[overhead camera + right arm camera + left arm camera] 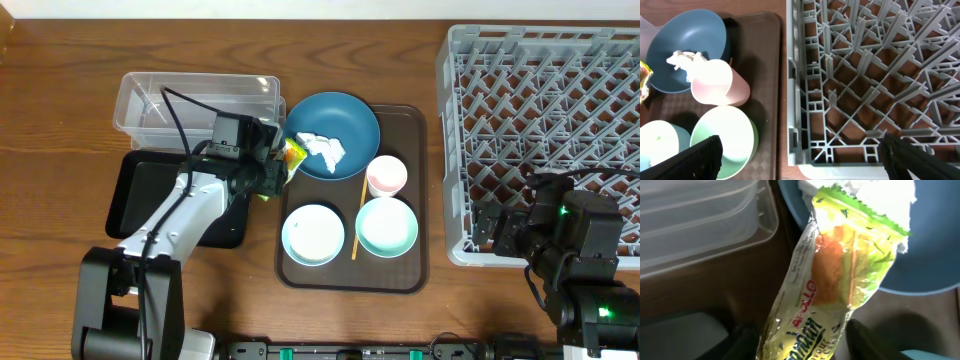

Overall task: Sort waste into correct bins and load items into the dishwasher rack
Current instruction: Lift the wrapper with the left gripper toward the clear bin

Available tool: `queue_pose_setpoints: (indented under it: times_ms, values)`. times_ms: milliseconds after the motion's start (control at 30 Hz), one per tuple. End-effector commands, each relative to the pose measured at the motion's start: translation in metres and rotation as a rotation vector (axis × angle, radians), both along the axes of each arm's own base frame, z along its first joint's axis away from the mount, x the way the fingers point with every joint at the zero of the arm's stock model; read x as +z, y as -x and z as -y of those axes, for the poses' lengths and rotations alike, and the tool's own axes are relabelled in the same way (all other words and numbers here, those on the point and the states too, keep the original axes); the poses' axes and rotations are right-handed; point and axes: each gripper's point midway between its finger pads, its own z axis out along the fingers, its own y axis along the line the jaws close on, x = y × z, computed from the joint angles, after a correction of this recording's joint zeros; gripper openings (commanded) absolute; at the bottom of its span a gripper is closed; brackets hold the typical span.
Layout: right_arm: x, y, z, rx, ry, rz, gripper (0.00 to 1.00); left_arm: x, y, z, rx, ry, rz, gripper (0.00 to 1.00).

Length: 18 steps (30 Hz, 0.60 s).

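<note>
Fingers (742,342) of the left gripper (802,342) stand about half apart, one on each side of the lower end of the snack wrapper (835,280). From where I look I cannot tell if they press it or only stand around it.

This wrapper lies at the left rim of the dark blue bowl (350,118). Its green zigzag top points toward the white tissue (322,148) inside the bowl, and its other end reaches out past the rim toward the gripper. I judge it very light, thin and soft. It is a glossy film that bends easily and can slide out of smooth pads. A firm pinch across the flat lower end, well in from the edge, seems to me the best hold. Nothing in it looks breakable.

On the film I read "APOLLO" in red letters. Under it are bigger green letters, half hidden, which I cannot read surely, and in the middle there is an orange picture.

The bowl stands on the brown tray (350,275). Just beside it, to the left, is the clear plastic tub (200,80), and in front of that the black tray (135,195). Far on the other side, the right gripper (807,160) hangs with its fingers fully apart and empty, at the near left corner of the grey dishwasher rack (550,110).
</note>
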Motion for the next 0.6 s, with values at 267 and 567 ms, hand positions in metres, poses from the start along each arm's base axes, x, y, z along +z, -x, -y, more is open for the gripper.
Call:
queue_pose_setpoints:
  times_ms: [267,567]
  values:
    - [0.01,-0.002,0.003,-0.004,0.015,0.029,0.99,-0.003,0.006,0.002,-0.018,0.014,-0.02,0.51]
    - [0.01,-0.002,0.003,-0.004,0.015,0.03,0.99,-0.006,0.012,0.007,-0.021,0.014,-0.047,0.09]
